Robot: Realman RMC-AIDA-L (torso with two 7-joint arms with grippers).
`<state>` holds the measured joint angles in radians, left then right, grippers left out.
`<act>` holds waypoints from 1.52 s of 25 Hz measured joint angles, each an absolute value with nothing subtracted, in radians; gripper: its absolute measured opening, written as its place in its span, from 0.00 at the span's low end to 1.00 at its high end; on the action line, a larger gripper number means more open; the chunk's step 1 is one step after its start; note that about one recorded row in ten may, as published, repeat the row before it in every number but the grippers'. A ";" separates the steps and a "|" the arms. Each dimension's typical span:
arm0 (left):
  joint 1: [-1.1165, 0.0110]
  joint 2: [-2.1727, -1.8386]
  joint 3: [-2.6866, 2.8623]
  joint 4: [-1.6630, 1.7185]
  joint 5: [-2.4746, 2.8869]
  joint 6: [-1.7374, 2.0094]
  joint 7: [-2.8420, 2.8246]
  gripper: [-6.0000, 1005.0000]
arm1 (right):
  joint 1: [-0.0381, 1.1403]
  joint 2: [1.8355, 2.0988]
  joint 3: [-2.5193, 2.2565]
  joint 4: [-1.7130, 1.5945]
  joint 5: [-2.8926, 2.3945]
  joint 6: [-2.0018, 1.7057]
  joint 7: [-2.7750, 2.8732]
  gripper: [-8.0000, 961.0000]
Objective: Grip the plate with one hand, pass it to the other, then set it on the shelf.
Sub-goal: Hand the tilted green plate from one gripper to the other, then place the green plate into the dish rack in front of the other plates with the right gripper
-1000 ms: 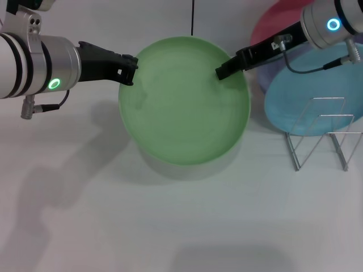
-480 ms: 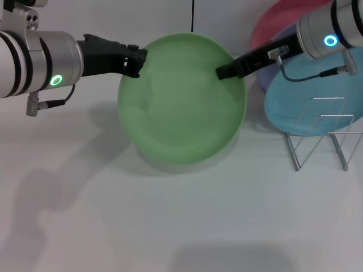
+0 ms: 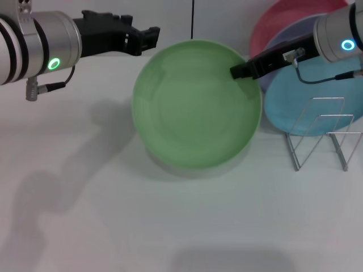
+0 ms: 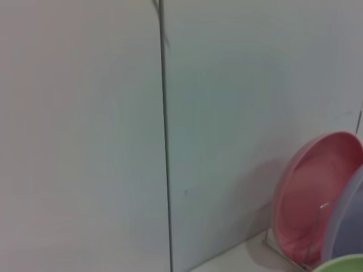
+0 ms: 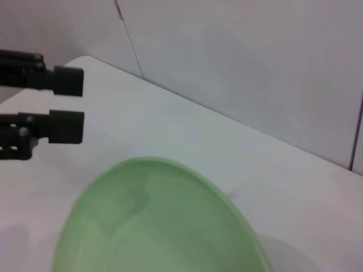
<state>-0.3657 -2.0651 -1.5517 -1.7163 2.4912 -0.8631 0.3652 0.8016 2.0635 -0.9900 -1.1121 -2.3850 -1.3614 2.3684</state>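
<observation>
The light green plate (image 3: 195,105) hangs above the white table, tilted, with its shadow below it. My right gripper (image 3: 238,72) comes in from the right and is shut on the plate's far right rim. My left gripper (image 3: 146,39) is open at the upper left, apart from the plate's left rim and holding nothing. The right wrist view shows the plate (image 5: 153,221) close up and the left gripper (image 5: 71,105) beyond it, its two fingers spread. A sliver of the plate (image 4: 340,265) shows in the left wrist view. The wire shelf (image 3: 323,133) stands at the right.
A turquoise plate (image 3: 317,107), a lavender plate (image 3: 295,34) and a pink plate (image 3: 278,17) stand at the back right in the shelf. The pink plate (image 4: 312,198) also shows in the left wrist view. A white wall with a dark seam (image 3: 192,17) stands behind the table.
My left gripper has let go of the plate's left rim, opened and drawn back up and away. My right gripper has shut on the plate, which has moved a little to the right.
</observation>
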 joint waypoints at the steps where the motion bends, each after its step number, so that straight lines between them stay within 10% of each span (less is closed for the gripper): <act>1: -0.365 -2.065 -1.551 -1.721 2.493 -0.862 0.365 0.40 | 0.802 2.063 -0.990 -1.112 -2.385 -1.361 2.368 0.08; 13: -0.171 -2.064 -1.390 -1.667 2.502 -0.206 0.527 0.84 | 0.738 2.053 -0.968 -1.366 -2.390 -1.401 2.203 0.07; 23: -0.183 -2.070 -1.088 -1.047 2.494 0.817 0.520 0.84 | 0.748 2.053 -0.924 -1.610 -2.435 -1.554 2.043 0.07; 38: -0.268 -2.075 -1.010 -0.721 2.484 1.012 0.202 0.84 | 0.715 2.070 -0.923 -1.835 -2.540 -1.717 1.854 0.07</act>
<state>-0.2678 -2.0754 -1.0098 -0.7209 2.4842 1.0124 0.2023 0.7151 2.0697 -0.9228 -1.8348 -2.5403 -1.7168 1.8537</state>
